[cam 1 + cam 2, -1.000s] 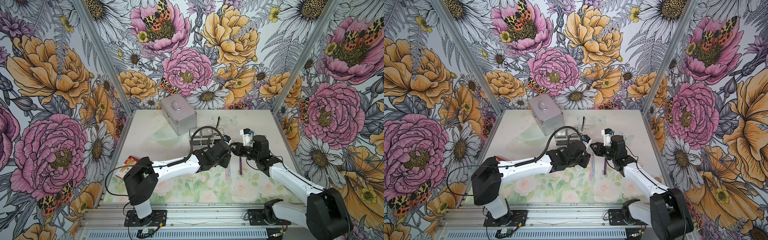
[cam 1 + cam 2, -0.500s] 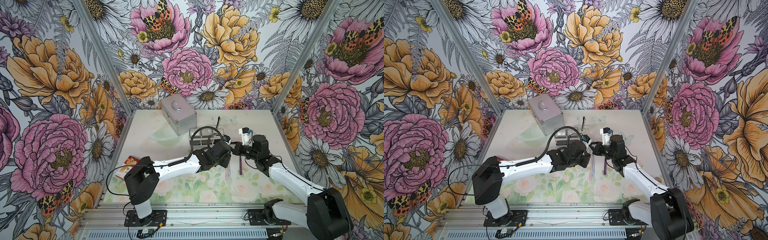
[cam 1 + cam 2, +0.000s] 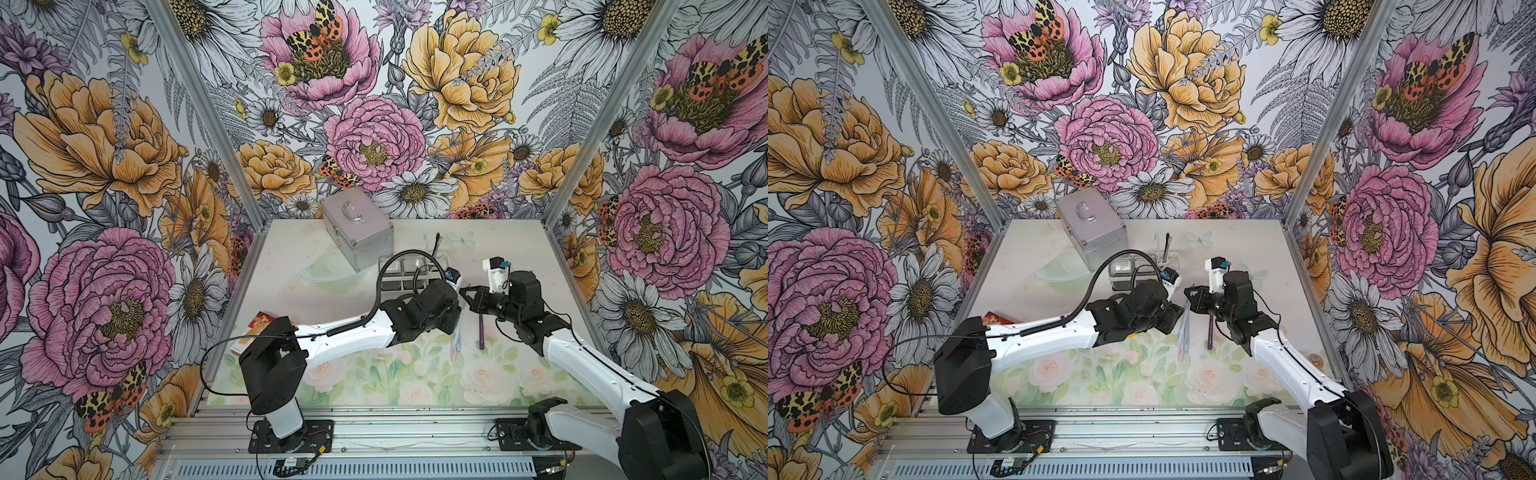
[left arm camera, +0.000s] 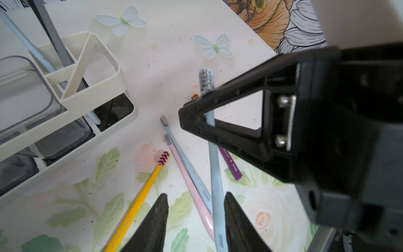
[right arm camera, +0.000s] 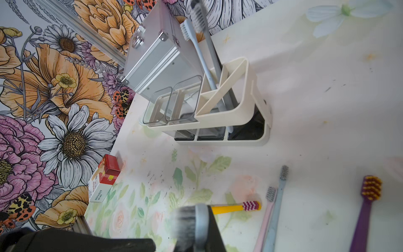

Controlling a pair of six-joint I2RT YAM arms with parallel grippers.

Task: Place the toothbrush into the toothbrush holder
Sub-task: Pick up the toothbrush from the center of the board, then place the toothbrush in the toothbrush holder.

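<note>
Right gripper (image 3: 466,291) clamped on the pale blue toothbrush (image 4: 214,174) just below its bristles, handle flanked by the parted jaws of the left gripper (image 4: 196,218), spare brushes (image 4: 197,196) laid on the table (image 4: 163,54) beneath, toothbrush holder (image 4: 91,98) stood nearby, two brushes (image 5: 202,54) housed in it.

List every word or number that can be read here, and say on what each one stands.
"HYNAUT": on the white side of the red and white box.
"ultra soft" and "5460": on the handle of the purple toothbrush.
Too blurred to read: the prints on the pink toothbrush, the yellow toothbrush and the light blue toothbrush, and the small print on the box.
</note>
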